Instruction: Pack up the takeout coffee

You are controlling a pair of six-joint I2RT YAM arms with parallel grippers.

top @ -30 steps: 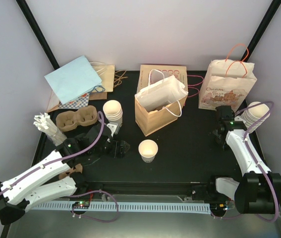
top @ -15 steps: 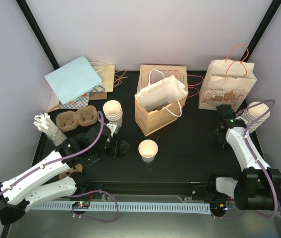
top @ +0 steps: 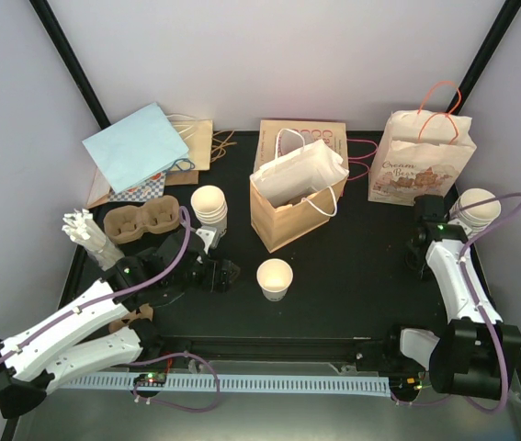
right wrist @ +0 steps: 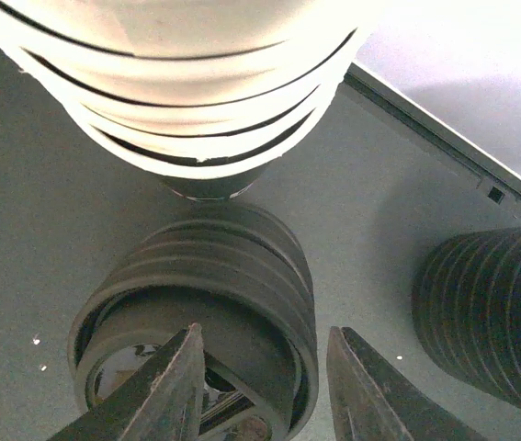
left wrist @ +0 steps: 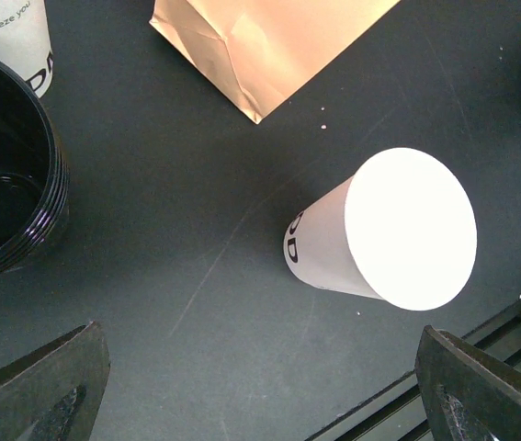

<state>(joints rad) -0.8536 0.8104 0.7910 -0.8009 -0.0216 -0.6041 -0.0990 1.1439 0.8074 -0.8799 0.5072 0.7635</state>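
Paper cup (top: 275, 278) upright, likely light, crushable; you should pinch gently mid-wall | left gripper (left wrist: 260, 372) wide, empty | right gripper (right wrist: 265, 386) narrowed astride lid stack (right wrist: 242, 266), hold unclear

Left wrist view: the stack of black lids (left wrist: 7, 175) runs off the left edge, the brown bag (left wrist: 260, 46) off the top. Right wrist view: the blurred cup stack (right wrist: 177, 83) is cropped above, the right claw (right wrist: 265, 333) below.
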